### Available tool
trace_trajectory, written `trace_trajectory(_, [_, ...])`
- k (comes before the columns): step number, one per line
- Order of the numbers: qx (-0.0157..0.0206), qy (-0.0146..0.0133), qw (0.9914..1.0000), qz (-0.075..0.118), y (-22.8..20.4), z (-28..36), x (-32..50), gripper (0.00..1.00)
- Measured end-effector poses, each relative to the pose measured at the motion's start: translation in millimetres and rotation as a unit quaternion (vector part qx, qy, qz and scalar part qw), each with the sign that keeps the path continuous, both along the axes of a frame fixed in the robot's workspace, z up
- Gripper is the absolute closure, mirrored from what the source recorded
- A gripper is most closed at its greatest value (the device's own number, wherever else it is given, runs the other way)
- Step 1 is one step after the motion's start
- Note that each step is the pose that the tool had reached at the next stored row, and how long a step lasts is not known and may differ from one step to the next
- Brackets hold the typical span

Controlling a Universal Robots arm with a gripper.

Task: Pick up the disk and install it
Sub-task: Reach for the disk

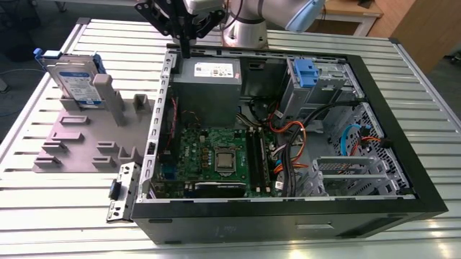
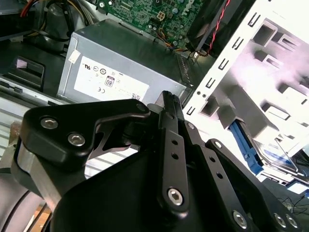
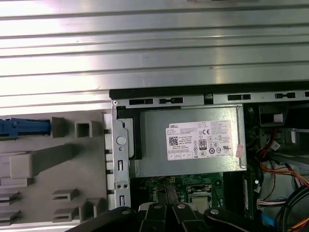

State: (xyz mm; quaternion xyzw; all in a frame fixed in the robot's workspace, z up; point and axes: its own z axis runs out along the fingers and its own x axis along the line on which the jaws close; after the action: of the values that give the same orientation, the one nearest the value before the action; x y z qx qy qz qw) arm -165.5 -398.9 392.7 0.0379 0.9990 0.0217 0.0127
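Silver and framed in bright blue plastic, the disk [image 1: 72, 80] stood on edge in a grey slotted rack [image 1: 86, 137], at the rack's eleven o'clock corner in the exterior view. Its white-and-blue label faced the camera, and a grey post of the rack stood just beside it at three o'clock. In the first wrist view the blue frame of the disk [image 3: 24, 127] showed edge-on along the rack [image 3: 53, 164].

The rack lay flat on the ribbed metal bench [image 1: 51, 216], touching or just beside the open computer case [image 1: 288, 216], which sat at its three o'clock. Inside the case, a grey power box [image 1: 209, 81] with a white sticker filled the eleven o'clock corner, with a green circuit board [image 1: 216, 156] at its six o'clock. A blue-latched drive cage [image 1: 306, 75] stood at the case's one o'clock, and orange cables [image 1: 288, 132] ran through the middle.

The jaws hung point-down from the arm [image 1: 249, 24] over the far rim of the case, at eleven o'clock of the power box. They were drawn together to a narrow tip with nothing between them. The disk was well apart from them, at about eight o'clock in the exterior view. Both wrist views looked past the black finger links onto the power box [image 3: 193, 145] [image 2: 120, 63].
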Motion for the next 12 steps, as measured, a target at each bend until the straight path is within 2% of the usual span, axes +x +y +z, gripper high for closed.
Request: trace_trajectory(12, [0.0000,0.0015,1.00000,0.000,0.0,-0.5,-4.4,0.89])
